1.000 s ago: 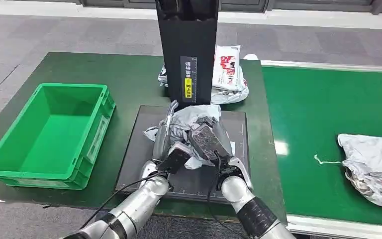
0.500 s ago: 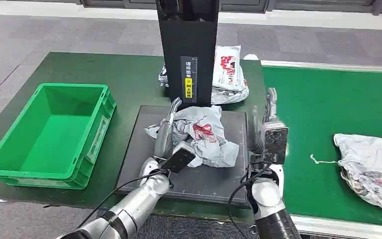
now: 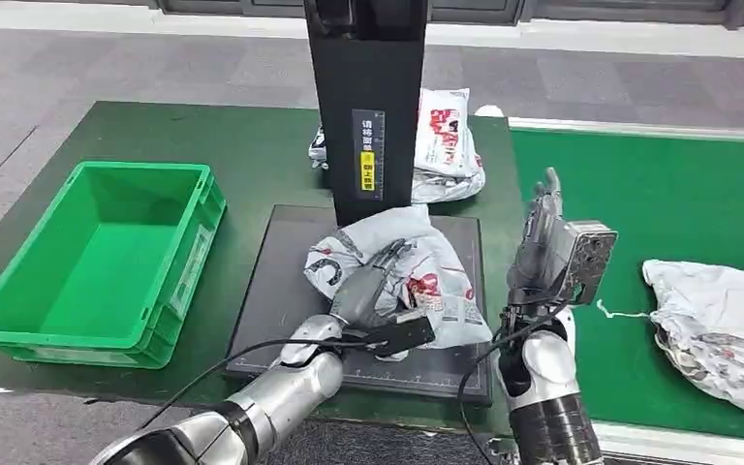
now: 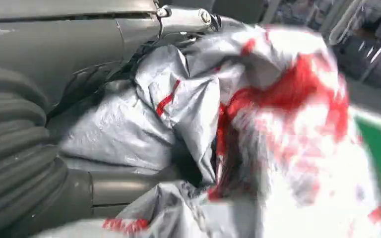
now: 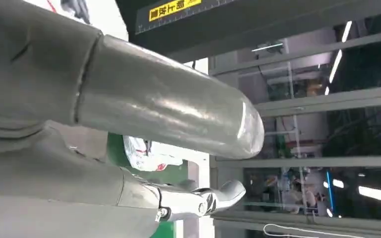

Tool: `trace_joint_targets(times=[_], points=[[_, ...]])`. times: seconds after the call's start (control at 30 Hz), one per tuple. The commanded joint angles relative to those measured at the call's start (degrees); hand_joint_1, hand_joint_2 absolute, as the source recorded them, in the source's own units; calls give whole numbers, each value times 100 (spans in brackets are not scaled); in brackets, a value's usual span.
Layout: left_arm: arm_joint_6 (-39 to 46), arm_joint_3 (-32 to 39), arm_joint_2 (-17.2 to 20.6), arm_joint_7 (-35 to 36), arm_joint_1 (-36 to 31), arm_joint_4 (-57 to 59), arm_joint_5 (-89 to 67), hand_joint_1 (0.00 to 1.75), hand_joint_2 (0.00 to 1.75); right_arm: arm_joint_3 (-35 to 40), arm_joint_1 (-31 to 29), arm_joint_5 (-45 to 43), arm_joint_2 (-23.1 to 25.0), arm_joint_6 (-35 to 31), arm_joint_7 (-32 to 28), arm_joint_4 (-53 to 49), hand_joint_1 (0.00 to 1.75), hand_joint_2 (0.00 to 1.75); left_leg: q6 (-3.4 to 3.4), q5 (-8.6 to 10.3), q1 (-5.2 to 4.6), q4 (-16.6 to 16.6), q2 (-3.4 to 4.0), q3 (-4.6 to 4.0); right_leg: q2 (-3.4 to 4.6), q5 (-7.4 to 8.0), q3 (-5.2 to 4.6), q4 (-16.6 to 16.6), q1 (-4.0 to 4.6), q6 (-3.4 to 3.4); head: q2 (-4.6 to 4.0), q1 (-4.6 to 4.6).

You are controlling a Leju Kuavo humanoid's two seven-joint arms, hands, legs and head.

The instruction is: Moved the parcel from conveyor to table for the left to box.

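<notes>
The parcel (image 3: 426, 276), a crumpled grey bag with red print, lies on the dark mat (image 3: 271, 291) in front of the black post (image 3: 366, 97). My left hand (image 3: 373, 289) lies over the parcel's near side and grips it. In the left wrist view the parcel (image 4: 258, 124) is bunched between the thumb and fingers of my left hand (image 4: 39, 148). My right hand (image 3: 545, 242) is raised beside the mat's right edge, fingers straight and apart, holding nothing. The right wrist view shows my right hand (image 5: 129, 99) with nothing in it.
A green box (image 3: 97, 252) stands open on the table's left side. Another parcel (image 3: 446, 145) lies behind the post. On the green conveyor (image 3: 639, 213) at the right lies a further grey parcel (image 3: 722, 325).
My right hand let go of the parcel and swung right and up off the mat. My left hand moved from the parcel's left side onto it, and the parcel shifted slightly right.
</notes>
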Motion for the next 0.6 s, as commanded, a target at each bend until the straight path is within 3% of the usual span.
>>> trace_joint_targets(times=[0.03,0.2,0.37,0.57,0.6], points=[[-753,-897,1,569,-299,988,-754,175,175,-792,246,404,207,286,250,-381,0,0,2,3,2,-15,-19,20,-7,0,27,-18,1,-1,0,-2],[-326,-546,5,610,-289,919,-915,175,175,-849,219,579,243,373,316,-132,0,0,4,2,1,-13,-5,27,1,3,33,-15,-1,1,0,0],[1098,720,79,-561,-256,160,-268,175,175,-609,-67,626,190,325,182,694,0,0,4,10,6,-30,9,41,22,20,45,-36,2,-1,0,-2],[1775,1110,218,-908,-235,-814,-226,175,175,-491,-262,408,178,66,-4,1221,0,0,3,6,7,-11,10,25,21,13,27,-16,5,-1,0,0],[1920,1341,257,-972,-93,-1386,-397,175,175,-460,-274,351,178,36,-17,1268,0,0,2,3,4,-6,13,23,19,10,24,-9,3,0,0,-2]])
